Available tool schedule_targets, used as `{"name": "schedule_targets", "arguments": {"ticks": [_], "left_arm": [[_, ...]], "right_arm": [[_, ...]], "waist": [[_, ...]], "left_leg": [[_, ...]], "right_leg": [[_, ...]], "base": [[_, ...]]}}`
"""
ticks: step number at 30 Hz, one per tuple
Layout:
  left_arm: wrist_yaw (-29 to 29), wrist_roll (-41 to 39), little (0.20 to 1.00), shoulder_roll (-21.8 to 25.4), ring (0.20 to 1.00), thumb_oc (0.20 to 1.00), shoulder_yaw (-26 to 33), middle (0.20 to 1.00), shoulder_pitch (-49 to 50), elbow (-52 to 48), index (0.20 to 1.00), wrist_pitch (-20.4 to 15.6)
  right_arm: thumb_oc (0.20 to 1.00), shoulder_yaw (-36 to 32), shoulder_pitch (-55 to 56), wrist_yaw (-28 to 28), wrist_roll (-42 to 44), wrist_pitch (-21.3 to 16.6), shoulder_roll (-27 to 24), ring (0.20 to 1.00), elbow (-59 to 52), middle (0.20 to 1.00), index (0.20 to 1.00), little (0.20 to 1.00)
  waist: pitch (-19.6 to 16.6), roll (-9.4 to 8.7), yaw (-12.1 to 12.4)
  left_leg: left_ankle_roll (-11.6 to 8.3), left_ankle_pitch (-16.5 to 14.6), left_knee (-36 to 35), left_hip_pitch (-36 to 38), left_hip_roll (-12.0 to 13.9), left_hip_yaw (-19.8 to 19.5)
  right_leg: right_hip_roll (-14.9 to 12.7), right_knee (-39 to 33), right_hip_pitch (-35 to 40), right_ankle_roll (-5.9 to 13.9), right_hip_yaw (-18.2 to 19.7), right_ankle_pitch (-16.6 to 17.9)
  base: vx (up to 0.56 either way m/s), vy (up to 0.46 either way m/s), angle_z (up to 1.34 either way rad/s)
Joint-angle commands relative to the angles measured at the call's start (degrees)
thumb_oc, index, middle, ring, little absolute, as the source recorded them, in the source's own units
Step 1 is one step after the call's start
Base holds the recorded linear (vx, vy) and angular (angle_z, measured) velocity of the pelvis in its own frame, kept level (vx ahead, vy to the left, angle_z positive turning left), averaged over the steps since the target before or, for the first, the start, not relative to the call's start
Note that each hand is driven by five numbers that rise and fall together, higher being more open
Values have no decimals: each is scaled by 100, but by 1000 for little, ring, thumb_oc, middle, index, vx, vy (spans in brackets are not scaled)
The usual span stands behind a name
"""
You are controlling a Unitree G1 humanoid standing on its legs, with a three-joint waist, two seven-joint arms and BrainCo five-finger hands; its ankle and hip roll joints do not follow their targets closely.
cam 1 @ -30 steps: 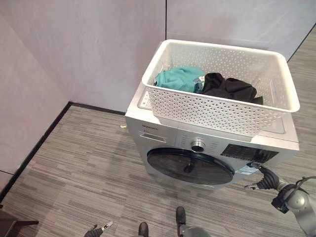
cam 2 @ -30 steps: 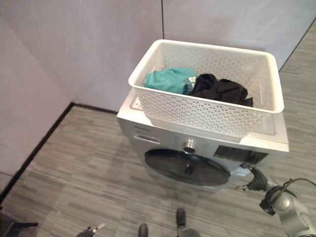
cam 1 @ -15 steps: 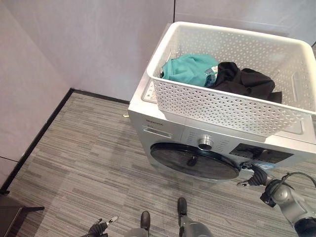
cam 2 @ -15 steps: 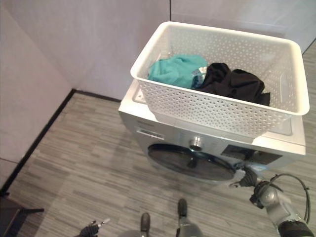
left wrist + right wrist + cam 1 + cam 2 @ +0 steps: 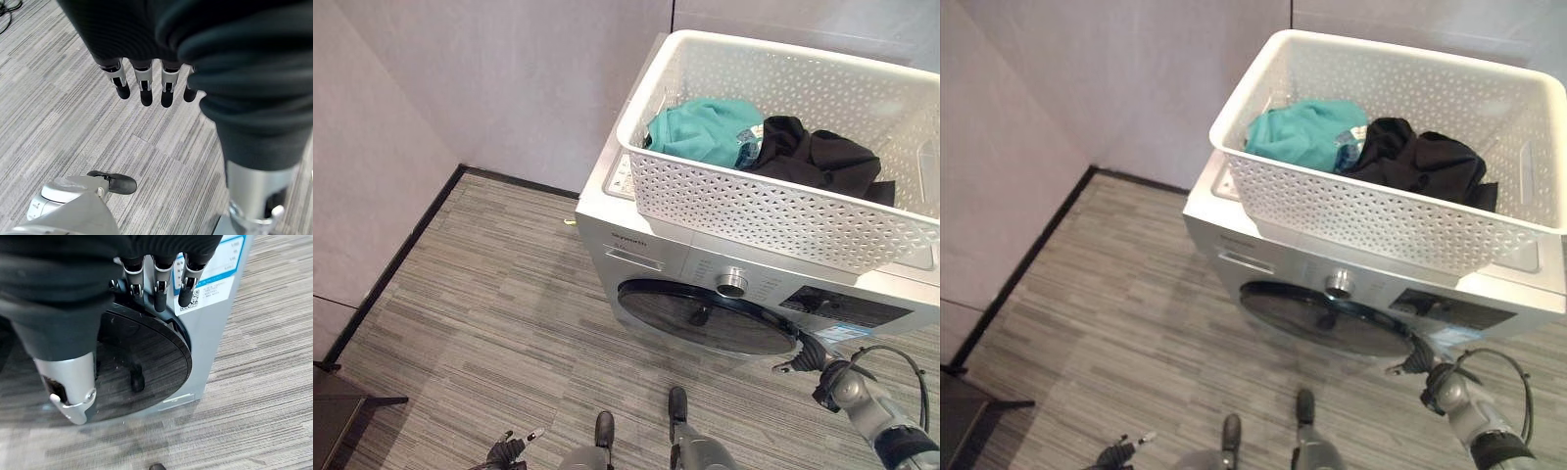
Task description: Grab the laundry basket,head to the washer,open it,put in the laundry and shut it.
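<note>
The right robot hand (image 5: 156,281) is up against the front of the washer (image 5: 646,259), at the side edge of the round dark door (image 5: 142,367). In its wrist view the fingers (image 5: 160,293) hang fairly straight and relaxed, tips resting right at the door's rim next to a blue-and-white sticker (image 5: 222,269), and they aren't curled around anything. The thumb sticks out apart from them, in front of the dark glass. The door looks closed, sitting flush in the silver front panel.

Above that robot hand, the white perforated laundry basket (image 5: 773,211) sits on the washer's top, with nothing holding it. Inside there's a teal garment (image 5: 705,132) on the side away from the right robot hand, and a black garment (image 5: 818,157) just beside it, the two touching in the middle. A round control knob (image 5: 732,285) sits on the panel just above the door, between the basket and the robot hand.

The left robot hand (image 5: 146,83) hangs low, well away from the washer, over the grey striped floor (image 5: 480,323). Its fingers are straight and loose, holding nothing. Grey walls (image 5: 489,88) meet in a corner behind the machine.
</note>
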Motion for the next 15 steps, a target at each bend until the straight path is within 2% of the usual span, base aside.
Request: {"name": "schedule_targets", "arguments": {"ticks": [1,7,15], "left_arm": [[143,134,1000,100,1000,1000,-261,1000,-191,236,1000,-161],[156,72,1000,72,1000,1000,-368,1000,-201,212,1000,-190],[197,0,1000,-3,1000,1000,-605,1000,-276,136,1000,-235]], "right_arm": [[1000,407,-208,-65,-54,-152,150,1000,353,1000,1000,1000],[1000,493,-458,-152,137,-110,273,1000,877,1000,1000,1000],[1000,517,-1056,-507,296,-129,226,1000,1041,1000,1000,1000]], "waist": [[-231,-161,185],[-193,-108,224],[-47,109,305]], "left_leg": [[-25,392,-59,-522,-164,21],[-28,424,-59,-600,-173,-23],[-74,562,-59,-872,-241,-119]], "right_leg": [[-318,5,195,500,11,-384],[-343,5,134,501,-56,-359],[-406,5,-86,497,-120,-298]], "base": [[-16,4,15],[-28,-1,9],[-41,4,4]]}}
